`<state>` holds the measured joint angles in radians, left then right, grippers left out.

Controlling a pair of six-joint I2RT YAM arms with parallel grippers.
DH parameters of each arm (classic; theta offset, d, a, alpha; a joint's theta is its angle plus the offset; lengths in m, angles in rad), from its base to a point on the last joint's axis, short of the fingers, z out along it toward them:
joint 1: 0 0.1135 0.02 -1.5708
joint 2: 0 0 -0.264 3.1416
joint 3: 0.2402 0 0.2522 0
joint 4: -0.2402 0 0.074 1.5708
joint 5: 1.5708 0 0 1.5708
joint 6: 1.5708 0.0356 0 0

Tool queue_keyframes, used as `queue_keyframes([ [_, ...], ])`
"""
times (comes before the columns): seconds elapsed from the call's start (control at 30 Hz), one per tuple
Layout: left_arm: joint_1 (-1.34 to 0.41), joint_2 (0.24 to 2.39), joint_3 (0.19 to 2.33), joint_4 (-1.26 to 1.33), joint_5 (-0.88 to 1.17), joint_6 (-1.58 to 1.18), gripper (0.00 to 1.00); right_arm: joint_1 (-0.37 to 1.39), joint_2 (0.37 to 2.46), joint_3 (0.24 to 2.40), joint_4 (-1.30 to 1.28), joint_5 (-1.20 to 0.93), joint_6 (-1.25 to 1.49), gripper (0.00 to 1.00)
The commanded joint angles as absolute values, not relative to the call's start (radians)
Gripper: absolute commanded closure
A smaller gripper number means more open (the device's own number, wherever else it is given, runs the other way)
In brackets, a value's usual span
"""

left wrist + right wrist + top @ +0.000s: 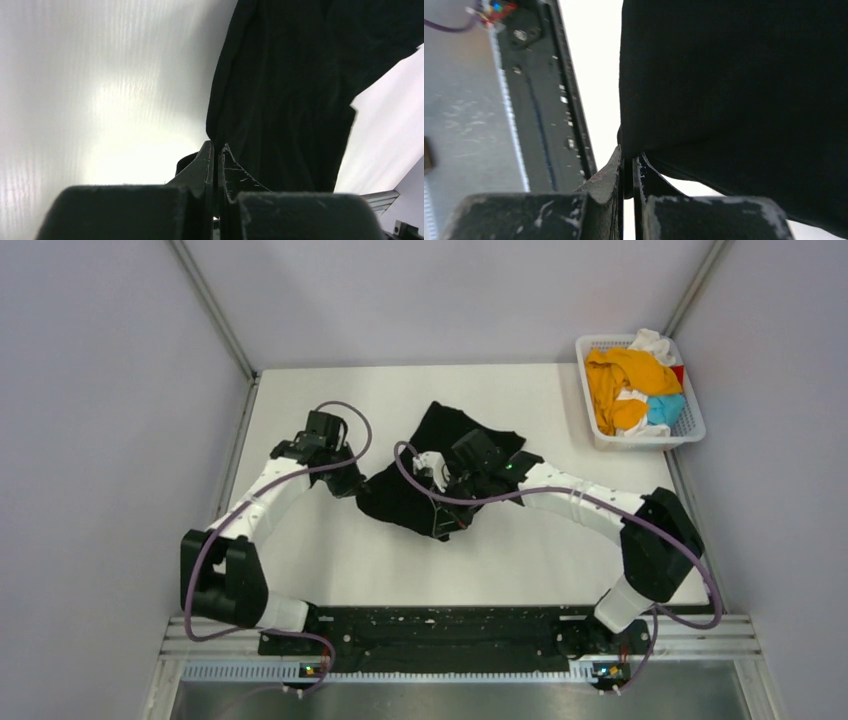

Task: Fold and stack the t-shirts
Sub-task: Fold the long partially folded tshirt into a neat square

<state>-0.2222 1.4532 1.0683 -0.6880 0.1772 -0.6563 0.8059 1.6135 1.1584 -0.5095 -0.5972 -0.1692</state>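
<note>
The black t-shirt (pixel 432 458) lies crumpled in the middle of the white table, partly lifted between both arms. My left gripper (pixel 352 483) is shut on its left edge; the left wrist view shows the black t-shirt (pixel 285 95) pinched between the closed fingers (pixel 206 162). My right gripper (pixel 447 520) is shut on the shirt's near edge; the right wrist view shows the black t-shirt (pixel 734 85) hanging from the closed fingers (pixel 615 167). Orange (pixel 622 380), white (pixel 652 342), light blue (pixel 664 408) and red (pixel 679 372) shirts lie heaped in the basket.
The white lattice basket (pixel 690 430) stands at the table's back right corner. Grey walls close in the table on three sides. The black mounting rail (pixel 440 632) runs along the near edge, also in the right wrist view (pixel 541 95).
</note>
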Motion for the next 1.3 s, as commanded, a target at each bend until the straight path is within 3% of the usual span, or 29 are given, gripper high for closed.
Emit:
queue_keyframes([
  [0.0,-0.221,1.339,1.130,-0.754,0.109,-0.653,1.00,0.752,1.554,1.218,-0.493,-0.889,-0.080,1.00],
  [0.23,-0.222,1.314,1.229,-0.702,0.132,-0.641,1.00,0.699,1.483,1.163,-0.325,-1.063,0.108,1.00],
  [0.47,-0.223,1.413,1.324,-0.619,0.182,-0.652,1.00,0.552,1.465,1.057,-0.148,-1.096,0.327,1.00],
  [0.8,-0.232,1.712,1.595,-0.573,0.262,-0.664,1.00,0.372,1.532,1.075,-0.229,-0.936,0.298,1.00],
  [1.27,-0.268,2.122,1.982,-0.532,0.322,-0.702,1.00,0.253,1.692,1.201,-0.332,-0.726,0.248,1.00],
])
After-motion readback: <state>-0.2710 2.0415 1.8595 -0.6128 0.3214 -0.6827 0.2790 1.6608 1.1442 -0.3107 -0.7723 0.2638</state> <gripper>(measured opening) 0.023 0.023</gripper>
